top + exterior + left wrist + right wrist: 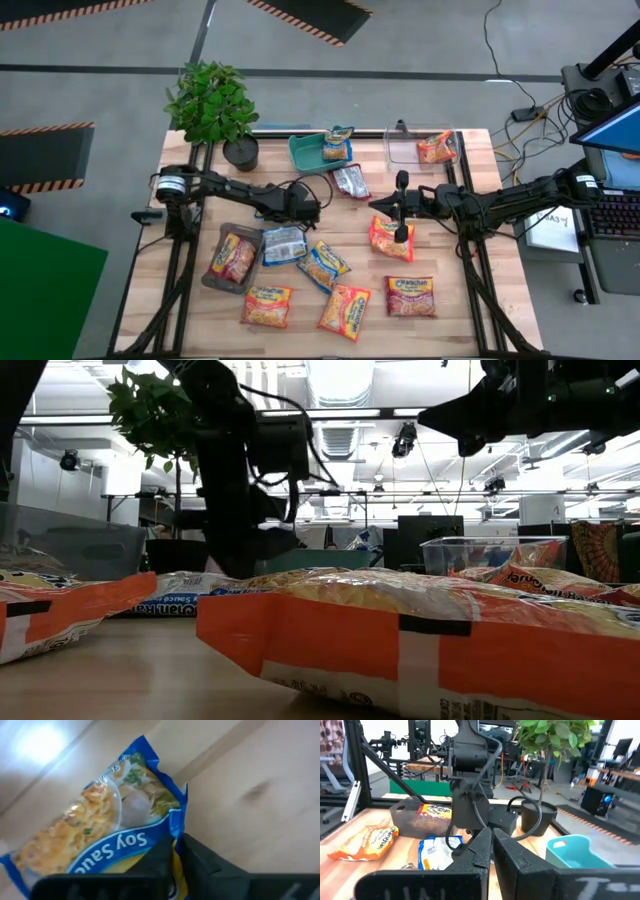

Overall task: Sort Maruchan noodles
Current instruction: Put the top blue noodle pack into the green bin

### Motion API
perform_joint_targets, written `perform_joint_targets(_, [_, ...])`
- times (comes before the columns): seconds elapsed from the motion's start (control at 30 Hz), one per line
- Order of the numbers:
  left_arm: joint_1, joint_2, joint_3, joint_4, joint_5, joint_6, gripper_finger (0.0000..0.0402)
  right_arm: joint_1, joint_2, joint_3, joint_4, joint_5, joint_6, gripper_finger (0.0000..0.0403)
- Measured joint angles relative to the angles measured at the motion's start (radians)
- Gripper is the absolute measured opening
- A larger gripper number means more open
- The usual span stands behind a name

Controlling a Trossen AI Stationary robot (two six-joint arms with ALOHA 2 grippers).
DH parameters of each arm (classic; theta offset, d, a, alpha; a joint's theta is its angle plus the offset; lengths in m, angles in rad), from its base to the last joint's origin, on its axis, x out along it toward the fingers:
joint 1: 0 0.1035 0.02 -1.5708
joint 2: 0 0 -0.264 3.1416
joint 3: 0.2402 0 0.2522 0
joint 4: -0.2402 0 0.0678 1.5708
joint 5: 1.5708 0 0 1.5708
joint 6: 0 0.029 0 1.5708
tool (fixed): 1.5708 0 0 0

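The blue packet (120,820) lies on the surface (470,300) near its middle, left of the orange packets (325,265). The left gripper (175,852) has its jaws clenched on the packet's edge; this looks like the pick-up step, and lifting it toward the teal tray (305,150) should follow. The right gripper (400,210) waits mid-surface, jaws clenched on nothing.

Wooden table (190,310) with scattered noodle packets (348,310), potted plant (212,108), teal tray (305,152), seemingly two clear bins (405,153).
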Motion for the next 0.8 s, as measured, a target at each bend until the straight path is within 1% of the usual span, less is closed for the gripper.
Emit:
perform_joint_targets(0.03, [-0.006,-0.002,0.009,0.002,0.000,0.022,0.0009,0.000,0.000,0.000,-0.001,-0.001,0.015,0.0009])
perform_joint_targets(0.17, [-0.034,-0.017,0.070,0.001,0.002,0.151,0.0013,0.001,0.000,0.000,-0.003,-0.003,0.068,0.0009])
perform_joint_targets(0.3, [-0.061,-0.043,0.142,0.010,0.002,0.308,0.0002,0.002,0.000,0.000,-0.003,-0.007,0.102,0.0009])
perform_joint_targets(0.37, [-0.073,-0.058,0.168,0.027,0.002,0.389,0.0002,0.003,0.000,0.000,-0.003,-0.014,0.111,0.0009])
perform_joint_targets(0.43, [-0.086,-0.071,0.182,0.055,0.002,0.478,0.0001,0.003,0.000,0.000,-0.003,-0.043,0.119,0.0009])
perform_joint_targets(0.5, [-0.098,-0.085,0.183,0.096,0.003,0.569,0.0001,0.003,0.000,0.000,-0.003,-0.083,0.119,0.0009])
perform_joint_targets(0.63, [-0.120,-0.122,0.152,0.180,0.010,0.726,0.0000,0.009,0.000,0.000,-0.003,-0.081,0.126,0.0015])
perform_joint_targets(0.7, [-0.121,-0.135,0.134,0.213,0.029,0.755,0.0000,0.013,0.000,0.000,-0.003,-0.079,0.126,0.0027])
perform_joint_targets(0.8, [-0.120,-0.148,0.118,0.246,0.030,0.775,0.0000,0.014,0.000,0.000,-0.006,-0.053,0.133,0.0059])
